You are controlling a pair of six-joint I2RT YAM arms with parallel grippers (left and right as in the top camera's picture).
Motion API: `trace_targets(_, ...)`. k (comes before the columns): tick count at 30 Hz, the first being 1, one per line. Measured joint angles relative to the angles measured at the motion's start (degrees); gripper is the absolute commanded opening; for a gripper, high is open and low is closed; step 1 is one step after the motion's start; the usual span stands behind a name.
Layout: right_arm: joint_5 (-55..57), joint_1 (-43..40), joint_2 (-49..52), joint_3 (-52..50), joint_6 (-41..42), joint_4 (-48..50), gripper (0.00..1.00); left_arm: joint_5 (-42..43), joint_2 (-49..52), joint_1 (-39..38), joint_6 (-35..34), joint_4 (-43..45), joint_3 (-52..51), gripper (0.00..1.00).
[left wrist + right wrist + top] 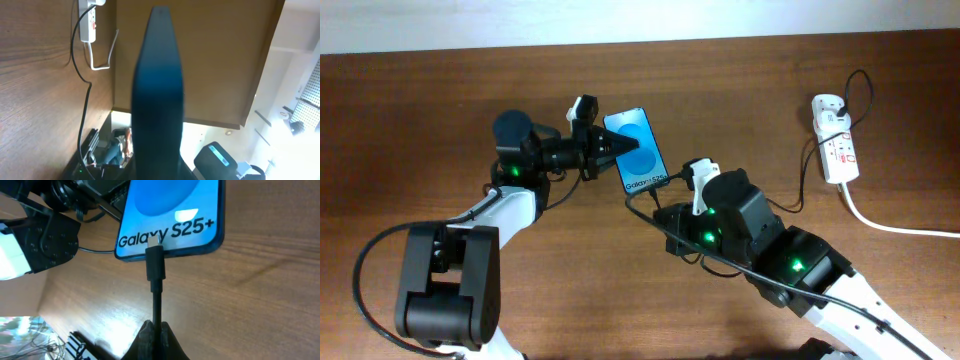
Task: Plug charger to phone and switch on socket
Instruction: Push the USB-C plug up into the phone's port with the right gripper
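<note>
The phone (640, 152) has a blue screen and is lifted off the table, held at its upper left end by my left gripper (617, 150), which is shut on it. In the left wrist view the phone (157, 90) shows edge-on. My right gripper (156, 330) is shut on the charger cable just behind its black connector (155, 265). The connector's metal tip is in front of the phone's (172, 215) screen, over the "Galaxy S25+" text. It is not inserted. The socket (835, 150) lies at the far right, the charger's cable (802, 190) running to it.
The socket's thick white cord (890, 225) runs off the right edge. The socket also shows in the left wrist view (90, 22) with the black cable (82, 100) trailing down. The right arm's body (760, 250) fills the lower right of the wooden table (440, 110).
</note>
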Motion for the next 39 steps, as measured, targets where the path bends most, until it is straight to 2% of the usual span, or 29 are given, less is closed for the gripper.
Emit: trace_targets(39,-2.3,0.0,0.0,0.0,2.5,-1.0,0.04,-0.1,0.0,0.3,-0.1,0.0,0.1,0.00)
